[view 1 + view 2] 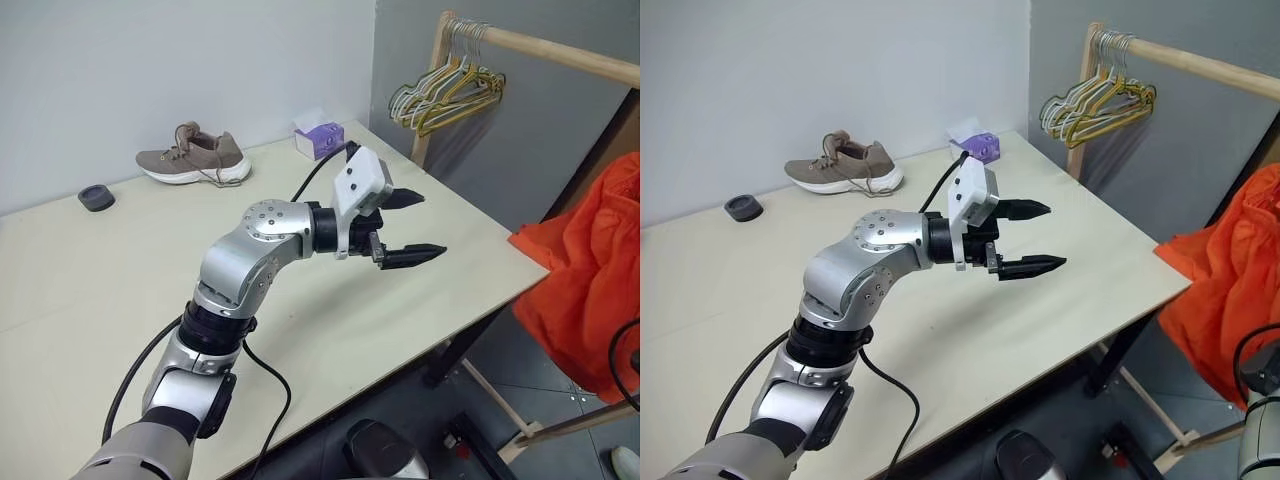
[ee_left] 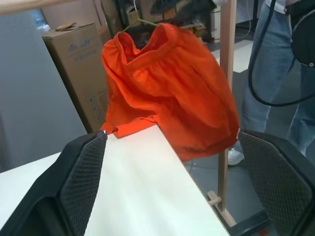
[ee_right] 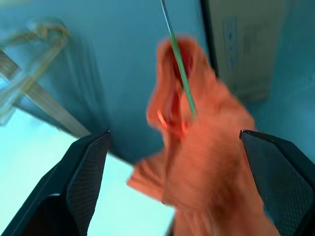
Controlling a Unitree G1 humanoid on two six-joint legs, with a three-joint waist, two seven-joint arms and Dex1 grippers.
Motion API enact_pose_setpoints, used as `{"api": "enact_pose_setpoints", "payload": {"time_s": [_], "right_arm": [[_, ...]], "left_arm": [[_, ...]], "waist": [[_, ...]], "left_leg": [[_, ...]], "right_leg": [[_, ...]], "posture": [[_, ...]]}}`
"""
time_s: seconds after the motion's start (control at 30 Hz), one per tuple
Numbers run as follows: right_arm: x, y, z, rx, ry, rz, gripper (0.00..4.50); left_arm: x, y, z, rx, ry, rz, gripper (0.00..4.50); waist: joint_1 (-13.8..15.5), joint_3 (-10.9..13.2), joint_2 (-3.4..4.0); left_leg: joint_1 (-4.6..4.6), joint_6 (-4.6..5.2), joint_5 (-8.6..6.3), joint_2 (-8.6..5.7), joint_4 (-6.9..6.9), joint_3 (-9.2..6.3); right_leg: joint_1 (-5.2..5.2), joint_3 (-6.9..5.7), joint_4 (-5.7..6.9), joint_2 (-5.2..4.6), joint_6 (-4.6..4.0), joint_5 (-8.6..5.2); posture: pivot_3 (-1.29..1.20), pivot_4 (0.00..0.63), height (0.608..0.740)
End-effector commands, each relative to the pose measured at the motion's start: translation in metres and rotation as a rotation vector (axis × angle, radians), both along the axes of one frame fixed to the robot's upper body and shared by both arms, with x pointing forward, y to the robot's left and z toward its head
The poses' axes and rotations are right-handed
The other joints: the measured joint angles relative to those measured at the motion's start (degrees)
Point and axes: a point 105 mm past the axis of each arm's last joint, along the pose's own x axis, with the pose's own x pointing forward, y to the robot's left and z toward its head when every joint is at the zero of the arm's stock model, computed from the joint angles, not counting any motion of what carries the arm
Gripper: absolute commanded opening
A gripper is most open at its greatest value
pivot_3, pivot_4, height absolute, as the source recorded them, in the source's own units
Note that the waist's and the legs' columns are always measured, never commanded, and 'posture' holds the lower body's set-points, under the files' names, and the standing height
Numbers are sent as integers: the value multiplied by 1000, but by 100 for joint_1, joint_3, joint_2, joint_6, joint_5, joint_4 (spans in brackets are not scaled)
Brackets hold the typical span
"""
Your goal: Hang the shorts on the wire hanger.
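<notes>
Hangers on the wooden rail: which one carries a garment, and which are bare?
The thin wire hanger carries the orange shorts. The bunched yellow, green and white hangers at the rail's end are bare.

one shoe (image 1: 195, 157), one shorts (image 1: 590, 275), one table (image 1: 120, 290)

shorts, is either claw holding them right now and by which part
Neither. Both claws are open and empty: the left claw over the table, the right claw apart from the hanging shorts.

Even, bright indoor light with soft shadows; the right wrist view is motion-blurred and blue-tinted.
</notes>
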Motion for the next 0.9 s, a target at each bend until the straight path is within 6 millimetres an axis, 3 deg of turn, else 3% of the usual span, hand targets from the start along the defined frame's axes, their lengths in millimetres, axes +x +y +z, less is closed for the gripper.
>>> {"api": "enact_pose_setpoints", "payload": {"time_s": [0.03,0.17,0.27,0.37,0.5,0.6,0.7,0.8,0.9], "right_arm": [[-7,0,22,-79,-72,-38,4463],[-6,5,35,-242,-105,-51,4463],[2,24,47,-341,-164,19,4463],[19,72,49,-502,-227,247,4463],[35,147,23,-553,-287,597,4463],[42,203,-5,-559,-337,822,4463],[49,243,-38,-560,-352,974,4463],[58,272,-73,-552,-360,1053,4463],[68,288,-109,-499,-342,1096,4463]], "left_arm": [[-3,1,8,-5,-34,-19,4500],[-4,1,7,2,-35,-23,4500],[-2,2,6,4,-34,-14,4500],[3,7,4,3,-35,34,4500],[23,29,-2,-25,-45,247,4500],[53,71,-14,-30,-107,604,4500],[65,127,-34,-54,-96,937,4500],[57,187,-74,3,6,1246,4500],[33,232,-104,60,33,1445,4500]], "waist": [[-2,-1,1],[-10,-1,1],[-27,-2,3],[-67,-3,2],[-158,-9,-4],[-132,-8,-8],[12,-12,-22],[189,-33,-55],[508,-54,-97]], "left_leg": [[0,0,0,0,0,1],[1,0,0,0,0,2],[1,0,0,-1,0,1],[2,0,0,1,0,-1],[3,0,0,13,-1,-13],[2,0,-1,19,1,-38],[-5,0,-1,16,6,-56],[-7,0,-2,17,13,-64],[-9,-1,-2,22,17,-85]], "right_leg": [[0,1,0,-1,0,0],[0,0,1,-1,0,0],[0,2,1,-1,1,-1],[0,-2,1,-1,2,-1],[3,-6,2,8,4,-1],[4,-9,5,15,5,-1],[3,-14,6,15,9,1],[-1,-20,7,15,15,5],[-8,-42,10,17,16,7]], "posture": [[-512,0,740],[-516,0,740],[-515,0,740],[-500,0,740],[-451,0,740],[-404,0,740],[-338,0,740],[-273,0,740],[-202,0,740]]}}
